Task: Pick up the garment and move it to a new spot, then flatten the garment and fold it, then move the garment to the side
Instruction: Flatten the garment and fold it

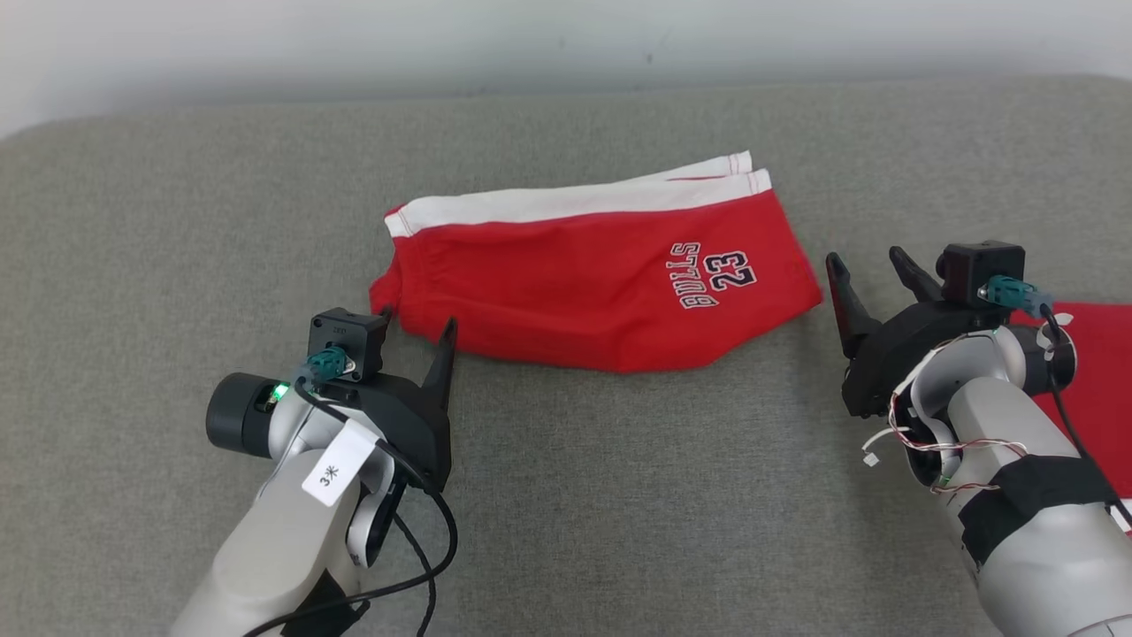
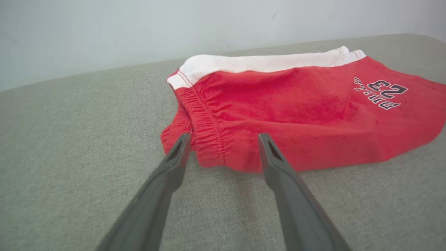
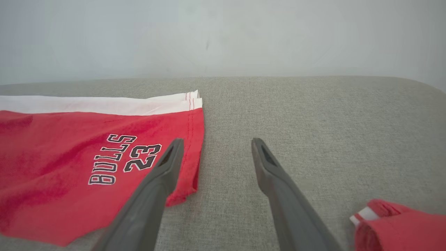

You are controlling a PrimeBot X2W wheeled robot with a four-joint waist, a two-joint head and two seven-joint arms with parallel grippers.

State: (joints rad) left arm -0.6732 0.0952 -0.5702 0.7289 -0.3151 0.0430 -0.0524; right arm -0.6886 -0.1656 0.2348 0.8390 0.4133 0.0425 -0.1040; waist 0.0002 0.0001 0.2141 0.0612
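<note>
Left fingers (image 1: pixel 442 354) (image 2: pixel 172 167): spread wide, holding nothing; the tips sit at the near edge of the shorts' waistband end. In the left wrist view they stand either side of that corner, and I cannot tell whether they touch the cloth.
Right fingers (image 1: pixel 845 292) (image 3: pixel 163 170): spread wide and holding nothing, pointing away from the robot just beside the leg-hem end of the shorts. In the head view a narrow strip of bare surface lies between them and the cloth.
Red shorts (image 1: pixel 575 283) (image 2: pixel 296 115) (image 3: pixel 52 157): lying flat in the middle of the surface, folded lengthwise, between the two sets of fingers. The waistband end is toward the robot's left and the leg openings are toward its right.
Waistband (image 1: pixel 398 274) (image 2: pixel 205 122): gathered elastic, slightly bunched at the near corner.
White stripe (image 1: pixel 566 202): runs along the far long edge, two layers showing at the hem end.
Print (image 1: pixel 716 274) (image 3: pixel 125 158): "BULLS 23" in dark outlined letters, near the leg hem.
Surface (image 1: pixel 619 487): covered in grey woven fabric, with rounded far corners.
Second red garment (image 1: pixel 1092 372) (image 3: pixel 400 226): at the right edge, partly behind the right arm, well apart from the shorts.
Wall (image 1: pixel 531 35): pale and plain, behind the surface.
</note>
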